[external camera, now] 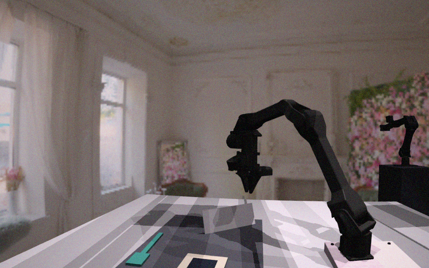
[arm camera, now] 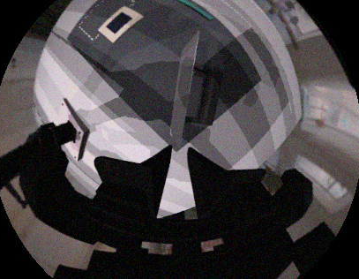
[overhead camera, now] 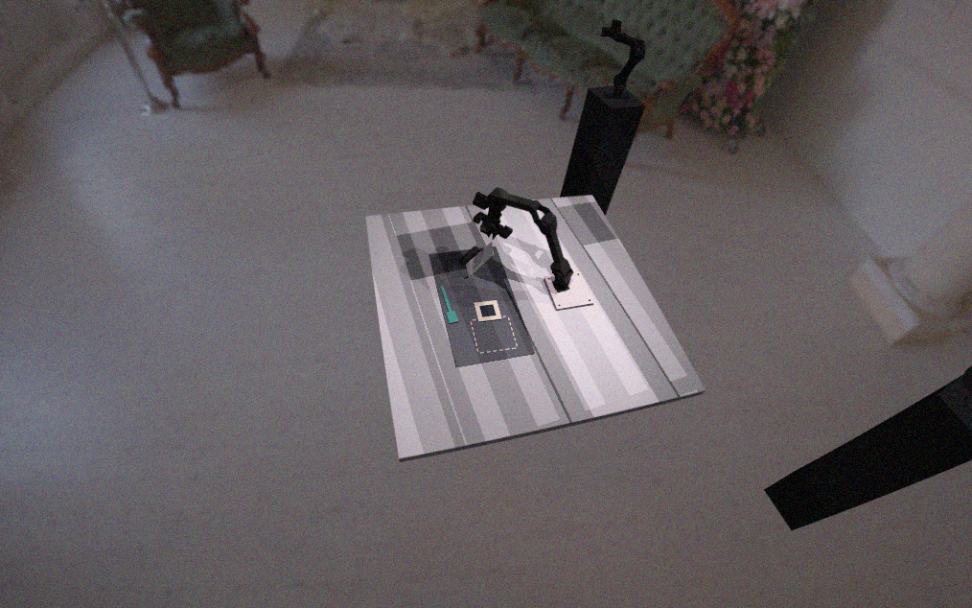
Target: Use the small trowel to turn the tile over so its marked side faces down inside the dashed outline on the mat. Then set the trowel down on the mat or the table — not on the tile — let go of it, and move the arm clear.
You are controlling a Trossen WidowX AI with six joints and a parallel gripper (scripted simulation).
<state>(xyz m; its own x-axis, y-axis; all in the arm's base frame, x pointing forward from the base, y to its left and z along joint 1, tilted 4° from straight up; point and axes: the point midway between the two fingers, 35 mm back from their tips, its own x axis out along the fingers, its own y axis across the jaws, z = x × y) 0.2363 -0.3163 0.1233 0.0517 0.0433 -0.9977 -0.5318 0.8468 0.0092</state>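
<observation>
Arching over the table (overhead camera: 429, 423) (external camera: 62, 247) (arm camera: 60, 84) — arm (overhead camera: 552, 243) (external camera: 326, 159) (arm camera: 11, 160) bent, tool (overhead camera: 494, 236) (external camera: 248, 192) (arm camera: 179, 149) pointing down.

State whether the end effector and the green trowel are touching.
Apart. The exterior view shows the end effector raised well above the trowel.
</observation>
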